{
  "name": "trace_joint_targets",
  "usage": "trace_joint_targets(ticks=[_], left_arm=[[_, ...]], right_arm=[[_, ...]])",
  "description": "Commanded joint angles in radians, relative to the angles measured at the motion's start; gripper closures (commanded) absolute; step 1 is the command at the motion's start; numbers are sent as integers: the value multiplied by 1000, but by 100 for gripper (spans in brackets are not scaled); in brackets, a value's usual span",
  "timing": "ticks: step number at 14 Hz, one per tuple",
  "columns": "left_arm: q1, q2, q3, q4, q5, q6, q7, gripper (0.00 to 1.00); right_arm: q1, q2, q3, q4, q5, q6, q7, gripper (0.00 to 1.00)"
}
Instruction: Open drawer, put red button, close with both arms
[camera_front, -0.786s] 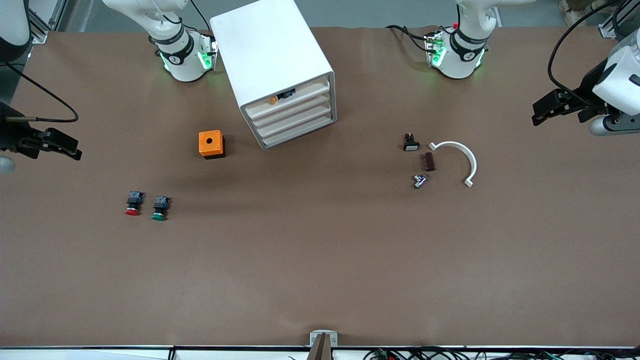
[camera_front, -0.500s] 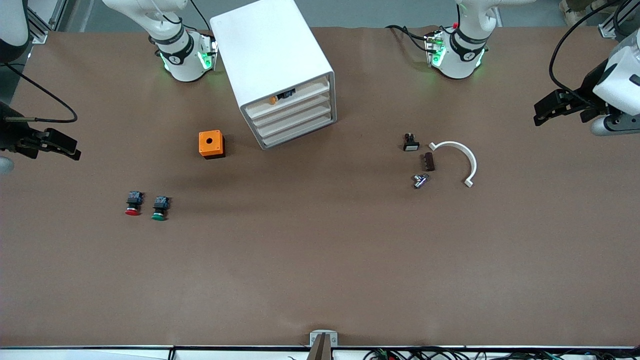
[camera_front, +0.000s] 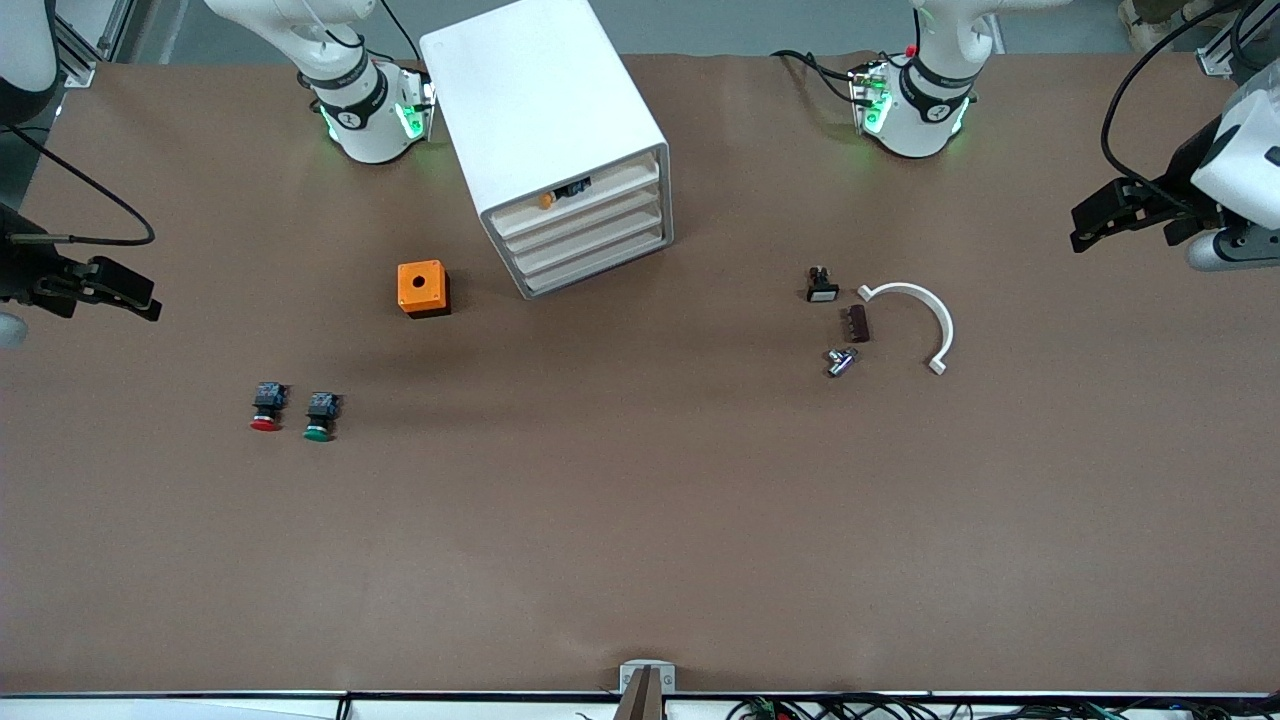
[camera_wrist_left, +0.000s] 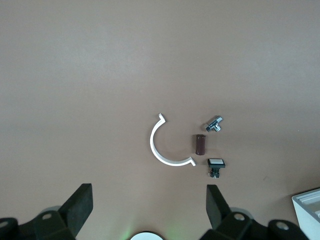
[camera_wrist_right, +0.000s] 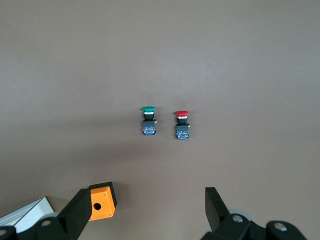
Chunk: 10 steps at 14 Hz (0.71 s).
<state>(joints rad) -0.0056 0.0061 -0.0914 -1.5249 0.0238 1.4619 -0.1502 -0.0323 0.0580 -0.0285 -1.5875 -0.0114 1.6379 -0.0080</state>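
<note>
The white four-drawer cabinet (camera_front: 555, 140) stands between the two arm bases, all drawers shut (camera_front: 590, 245); its top drawer carries an orange knob. The red button (camera_front: 266, 408) lies on its side on the brown table toward the right arm's end, beside the green button (camera_front: 320, 415); both show in the right wrist view, red (camera_wrist_right: 181, 124) and green (camera_wrist_right: 148, 120). My right gripper (camera_front: 140, 300) is open and empty, high over the table's right-arm end. My left gripper (camera_front: 1085, 225) is open and empty, high over the left-arm end.
An orange box with a round hole (camera_front: 423, 288) sits beside the cabinet. A white curved piece (camera_front: 929, 298), a brown block (camera_front: 857, 323), a metal fitting (camera_front: 840, 361) and a small white-topped switch (camera_front: 822, 285) lie toward the left arm's end.
The left gripper has drifted slightly outward toward its end of the table. The right gripper has barely moved. Nothing on the table has moved.
</note>
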Motion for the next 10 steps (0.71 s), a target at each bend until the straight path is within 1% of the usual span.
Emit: trace_joint_targets(ticks=[1, 3, 4, 7, 9, 10], left_arm=[[0, 67, -8, 37, 18, -11, 11, 0], [-5, 129, -10, 66, 13, -5, 6, 0], [-8, 161, -10, 86, 12, -3, -5, 0], [-40, 251, -10, 109, 7, 27, -38, 0], [-71, 305, -10, 109, 5, 61, -147, 0], [-97, 333, -10, 109, 5, 78, -205, 0]], right_arm=[[-26, 20, 7, -3, -5, 6, 2, 0], [-41, 48, 9, -31, -33, 34, 0, 0], [-46, 49, 7, -79, -44, 81, 0, 0], [-93, 52, 9, -245, -44, 274, -38, 0], [-112, 77, 9, -323, -44, 389, -78, 0], [-119, 107, 9, -350, -44, 439, -81, 0]])
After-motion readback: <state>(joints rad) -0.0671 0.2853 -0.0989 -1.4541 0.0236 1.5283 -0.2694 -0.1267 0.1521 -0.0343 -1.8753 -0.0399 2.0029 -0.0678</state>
